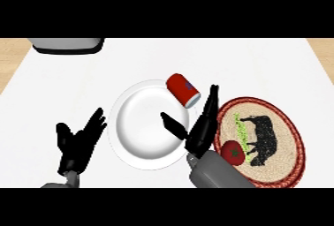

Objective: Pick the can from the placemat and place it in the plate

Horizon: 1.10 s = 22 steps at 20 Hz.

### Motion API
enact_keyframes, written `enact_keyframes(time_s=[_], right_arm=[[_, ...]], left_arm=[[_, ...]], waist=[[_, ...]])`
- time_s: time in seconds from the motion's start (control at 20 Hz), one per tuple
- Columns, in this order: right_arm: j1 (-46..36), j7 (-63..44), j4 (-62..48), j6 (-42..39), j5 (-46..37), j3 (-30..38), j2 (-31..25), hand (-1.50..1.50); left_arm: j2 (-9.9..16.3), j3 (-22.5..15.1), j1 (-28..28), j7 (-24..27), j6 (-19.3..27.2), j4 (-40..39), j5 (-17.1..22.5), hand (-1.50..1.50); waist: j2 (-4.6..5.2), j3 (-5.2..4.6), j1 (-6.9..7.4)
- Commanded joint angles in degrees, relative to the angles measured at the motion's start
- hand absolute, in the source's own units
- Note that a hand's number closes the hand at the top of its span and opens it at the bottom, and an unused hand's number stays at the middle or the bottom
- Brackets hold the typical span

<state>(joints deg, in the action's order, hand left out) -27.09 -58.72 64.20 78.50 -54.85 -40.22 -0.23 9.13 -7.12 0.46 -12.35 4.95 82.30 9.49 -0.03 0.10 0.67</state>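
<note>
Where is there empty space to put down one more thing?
The plate's white middle is bare. So is the counter beyond the can and placemat. It is crowded where the right robot hand, can and tomato meet. The left robot hand rests left of the plate.

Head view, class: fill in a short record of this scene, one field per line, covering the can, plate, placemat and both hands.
can: red can, tilted, on the far right rim of the plate
plate: white plate, left of the placemat
placemat: round woven placemat with red border and black cow print; a tomato sits at its near left edge
right hand: right hand open, fingers straight, just below the can
left hand: left hand open, resting left of the plate
</note>
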Motion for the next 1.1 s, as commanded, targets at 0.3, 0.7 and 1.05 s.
enact_keyframes(time_s=[0.3, 0.7, 1.05], right_arm=[[19.9, 5.7, 23.9, 1.1, 1.4, -14.9, -6.9, -1.50], [38.8, 11.2, 27.7, -2.1, -8.5, -20.4, -5.7, -1.50], [44.9, 14.2, 23.7, -1.8, -12.7, -20.2, -0.3, -1.50]], left_arm=[[-0.6, -0.1, 1.1, -2.6, 0.4, 2.9, -0.9, 0.00], [-1.3, 1.9, 0.0, 1.0, -0.5, -1.7, -1.1, 0.00], [-2.7, 1.8, 0.5, 1.2, -0.2, -0.8, -2.5, 0.00]], waist=[[-0.12, -0.08, -0.83], [-0.06, -0.13, -1.23], [-0.01, -0.10, -0.87]])
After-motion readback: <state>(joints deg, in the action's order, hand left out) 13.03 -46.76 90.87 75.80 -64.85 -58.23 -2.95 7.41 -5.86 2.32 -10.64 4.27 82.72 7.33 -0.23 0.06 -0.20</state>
